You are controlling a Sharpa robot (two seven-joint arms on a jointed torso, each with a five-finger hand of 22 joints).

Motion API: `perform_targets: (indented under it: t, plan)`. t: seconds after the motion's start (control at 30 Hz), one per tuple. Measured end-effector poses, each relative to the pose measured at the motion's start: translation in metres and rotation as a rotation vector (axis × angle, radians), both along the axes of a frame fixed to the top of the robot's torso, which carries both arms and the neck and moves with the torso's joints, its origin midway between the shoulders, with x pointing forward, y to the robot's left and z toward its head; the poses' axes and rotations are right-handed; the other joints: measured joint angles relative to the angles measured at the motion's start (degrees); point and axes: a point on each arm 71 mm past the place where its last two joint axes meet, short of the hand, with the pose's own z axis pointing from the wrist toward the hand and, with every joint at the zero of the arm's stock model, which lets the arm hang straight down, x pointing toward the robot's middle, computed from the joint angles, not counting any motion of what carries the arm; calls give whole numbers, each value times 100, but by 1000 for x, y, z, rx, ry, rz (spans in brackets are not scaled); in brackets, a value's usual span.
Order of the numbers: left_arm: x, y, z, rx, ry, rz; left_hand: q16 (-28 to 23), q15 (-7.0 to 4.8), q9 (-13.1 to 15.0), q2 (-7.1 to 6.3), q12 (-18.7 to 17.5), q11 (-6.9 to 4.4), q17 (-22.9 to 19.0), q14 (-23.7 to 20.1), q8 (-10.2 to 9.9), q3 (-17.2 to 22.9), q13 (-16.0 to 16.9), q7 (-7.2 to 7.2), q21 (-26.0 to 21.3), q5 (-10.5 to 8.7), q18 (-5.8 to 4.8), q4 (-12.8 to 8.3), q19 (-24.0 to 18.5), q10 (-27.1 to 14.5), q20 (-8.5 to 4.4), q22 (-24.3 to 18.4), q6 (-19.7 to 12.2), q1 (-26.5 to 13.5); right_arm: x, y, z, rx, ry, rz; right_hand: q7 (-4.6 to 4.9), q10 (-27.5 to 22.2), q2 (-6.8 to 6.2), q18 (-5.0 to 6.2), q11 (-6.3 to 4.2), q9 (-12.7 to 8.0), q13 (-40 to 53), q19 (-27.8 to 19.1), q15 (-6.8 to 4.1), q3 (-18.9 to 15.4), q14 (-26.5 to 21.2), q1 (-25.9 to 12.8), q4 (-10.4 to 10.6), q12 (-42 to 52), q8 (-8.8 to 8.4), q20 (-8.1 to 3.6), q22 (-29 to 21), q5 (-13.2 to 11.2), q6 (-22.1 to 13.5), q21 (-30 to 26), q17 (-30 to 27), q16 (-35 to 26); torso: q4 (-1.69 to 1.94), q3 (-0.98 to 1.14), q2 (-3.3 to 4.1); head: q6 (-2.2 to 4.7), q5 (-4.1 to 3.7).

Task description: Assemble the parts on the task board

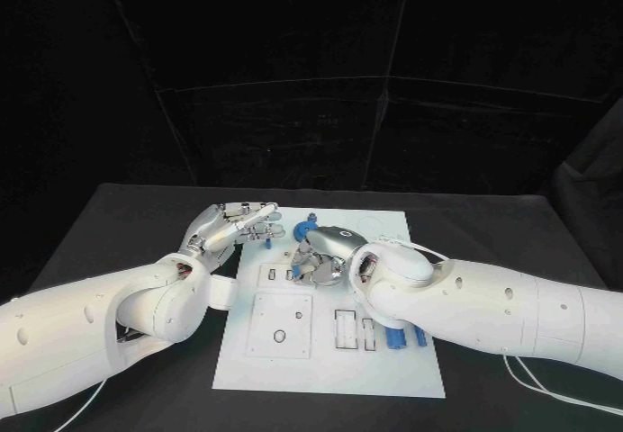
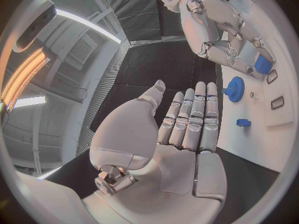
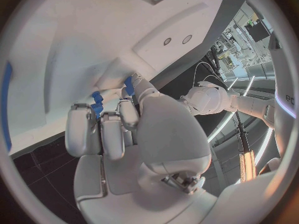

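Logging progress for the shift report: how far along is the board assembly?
Early to midway, it seems. Looking done: a blue gear stands on the task board. In hand: the right robot hand is down on the board's middle, a blue part at its fingertips. The left robot hand is open, holding nothing. Left: two blue parts lying loose by the board's right edge.

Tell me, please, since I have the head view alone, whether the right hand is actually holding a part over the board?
Observer: Yes. The right wrist view shows the right hand pinching a blue part between its fingertips, just above the task board.
Operator: Thank you. Is the left hand carrying anything underneath?
Observer: No. The left wrist view shows the left hand with a bare palm and its fingers straight, side by side, holding nothing.
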Motion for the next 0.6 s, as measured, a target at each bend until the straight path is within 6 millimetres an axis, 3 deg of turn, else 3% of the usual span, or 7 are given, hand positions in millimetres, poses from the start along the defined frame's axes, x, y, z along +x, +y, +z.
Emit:
perform_targets:
  t: [0.43,0.6]
  plan:
    - [0,0,0,0,0,1,0,0,0,0,0,0,0,0,0,0,0,0,0,0,0,0,0,0,0,1,0,0,-3,-1,0,-26,-8,3,-20,1,-128,0,-4,-11,-77,0,0,15,0,-128,14,-114,-30,0,-11,68,11,0,0,-29,0,3,0,-21,1]
    - [0,1,0,1,1,2,0,0,0,0,0,0,0,0,0,-2,0,0,0,0,0,-2,0,0,0,0,0,0,-3,-1,0,-35,-11,-3,48,-84,-230,0,42,-29,-160,-21,0,32,0,-231,30,-226,-96,21,-40,122,-60,0,0,-32,0,3,0,-22,-7]
